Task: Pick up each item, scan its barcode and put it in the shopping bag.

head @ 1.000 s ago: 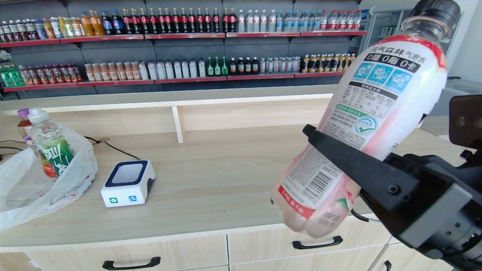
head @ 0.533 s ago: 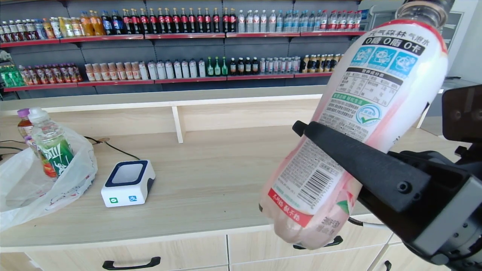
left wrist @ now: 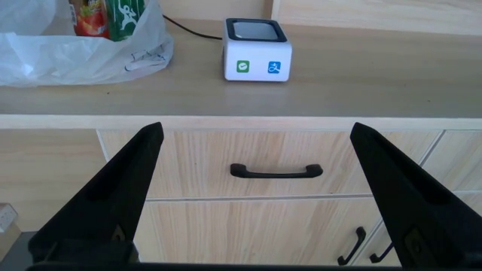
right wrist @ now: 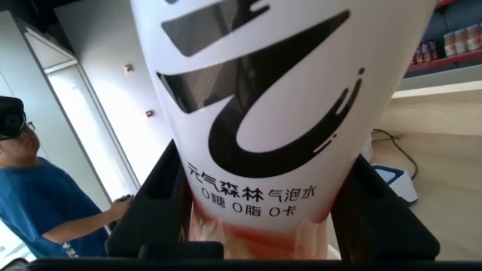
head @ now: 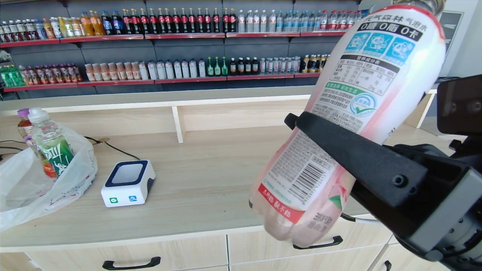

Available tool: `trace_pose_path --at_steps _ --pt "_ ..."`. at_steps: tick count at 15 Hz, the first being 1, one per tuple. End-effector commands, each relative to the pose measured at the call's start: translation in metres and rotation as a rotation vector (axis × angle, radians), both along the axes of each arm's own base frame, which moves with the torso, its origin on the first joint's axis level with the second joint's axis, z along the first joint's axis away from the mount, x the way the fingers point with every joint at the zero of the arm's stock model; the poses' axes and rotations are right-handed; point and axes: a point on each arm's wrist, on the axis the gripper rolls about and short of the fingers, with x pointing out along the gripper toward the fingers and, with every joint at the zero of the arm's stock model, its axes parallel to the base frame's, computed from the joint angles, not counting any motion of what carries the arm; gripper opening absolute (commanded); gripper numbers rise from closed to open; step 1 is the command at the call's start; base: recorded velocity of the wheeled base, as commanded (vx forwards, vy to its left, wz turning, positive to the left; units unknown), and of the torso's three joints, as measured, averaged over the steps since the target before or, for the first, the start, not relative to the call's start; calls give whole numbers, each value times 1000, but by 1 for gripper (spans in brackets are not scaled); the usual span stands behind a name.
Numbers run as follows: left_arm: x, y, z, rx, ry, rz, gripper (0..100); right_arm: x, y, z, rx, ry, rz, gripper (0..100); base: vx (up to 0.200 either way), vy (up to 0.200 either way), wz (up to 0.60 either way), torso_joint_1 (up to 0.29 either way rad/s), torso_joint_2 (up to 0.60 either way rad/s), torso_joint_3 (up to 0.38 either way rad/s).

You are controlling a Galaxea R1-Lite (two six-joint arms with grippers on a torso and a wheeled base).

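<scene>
Change since the earlier frames: in your head view the right gripper [head: 305, 126] and its pink-and-white bottle [head: 350, 113] have shifted left and upward, so the cap now runs off the top edge and the base hangs further over the counter's front edge; the scanner, bag and bagged bottles lie as before. Item, right gripper: your fingers are closed on the bottle, clamping it across its lower body. One black finger [head: 357, 158] crosses the front of the label just above the barcode [head: 307, 180], and the other is behind the bottle; the right wrist view shows the two fingers against opposite sides of the body. Item, bottle: held in the air above the counter [head: 211, 177], tilted with the neck up and away to the right and the base down toward the left, the barcode facing your head camera. It is well apart from the scanner [head: 128, 182], which sits on the counter to the left with its window facing up and a cable [head: 116, 148] running behind it. Item, shopping bag [head: 22, 188]: white plastic, at the counter's left end just beside the scanner, holding a green-labelled bottle [head: 52, 146] and a purple-capped bottle [head: 23, 124], both upright. Item, left gripper [left wrist: 256, 132]: your fingers are spread wide and hold nothing, low in front of the drawer handle [left wrist: 276, 171] below the counter edge. Item, background: shelves of drinks [head: 188, 37].
</scene>
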Motion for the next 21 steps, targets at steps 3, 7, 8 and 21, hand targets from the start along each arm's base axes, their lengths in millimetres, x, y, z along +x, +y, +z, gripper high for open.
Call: trace_pose_path --at_steps 3,7,8,21 --pt "0 0 0 0 0 0 100 2 5 0 0 4 8 0 0 0 0 0 0 0" --pt "0 0 0 0 0 0 100 2 7 8 29 -18 11 0 0 0 0 0 0 0" --pt "0 0 0 0 0 -1 100 0 8 7 25 -17 23 0 0 0 0 0 0 0" --pt "0 0 0 0 0 0 100 28 1 -37 -192 -66 -178 0 0 0 0 0 0 0"
